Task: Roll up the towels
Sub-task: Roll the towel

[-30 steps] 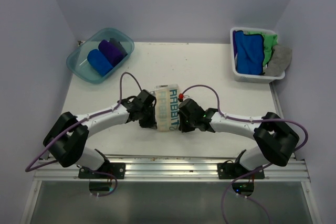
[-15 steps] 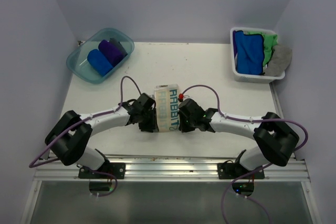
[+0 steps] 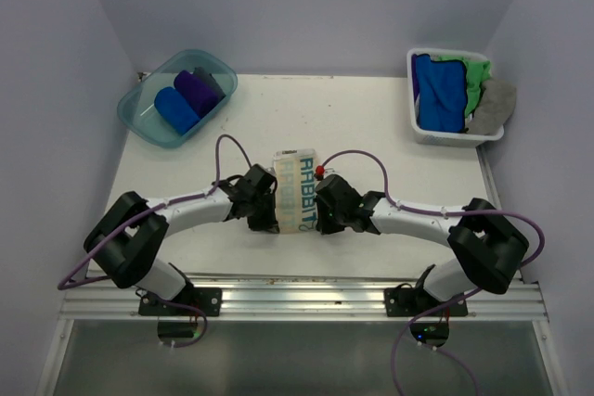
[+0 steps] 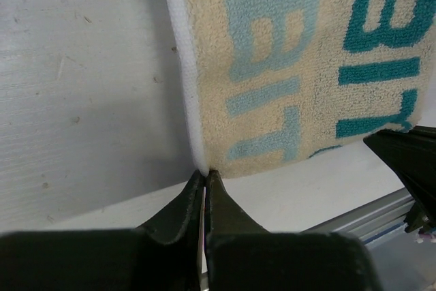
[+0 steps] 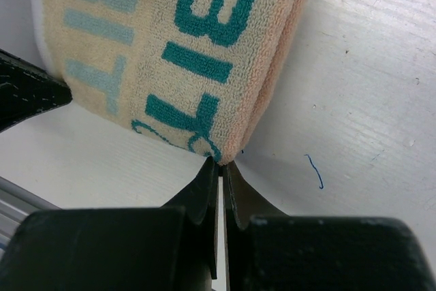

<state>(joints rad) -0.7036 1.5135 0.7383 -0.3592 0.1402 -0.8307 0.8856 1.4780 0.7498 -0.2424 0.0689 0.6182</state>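
A cream towel with teal lettering (image 3: 297, 190) lies flat mid-table, seen close in the left wrist view (image 4: 286, 66) and the right wrist view (image 5: 170, 52). My left gripper (image 3: 275, 223) (image 4: 204, 174) is shut, its tips pinching the towel's near-left corner. My right gripper (image 3: 320, 223) (image 5: 222, 163) is shut on the near-right corner. A blue rolled towel (image 3: 174, 108) and a purple one (image 3: 197, 92) lie in the teal tub (image 3: 139, 107). Blue (image 3: 438, 90), green (image 3: 477, 79) and grey (image 3: 492, 107) towels fill the white basket (image 3: 455, 139).
The tub stands at the back left of the table and the basket at the back right. The metal rail (image 3: 297, 299) runs along the near edge in front of both grippers. Purple cables loop over each arm.
The left arm has shifted slightly, bringing its gripper in on the towel's near-left corner. The right arm and the towel have stayed put.
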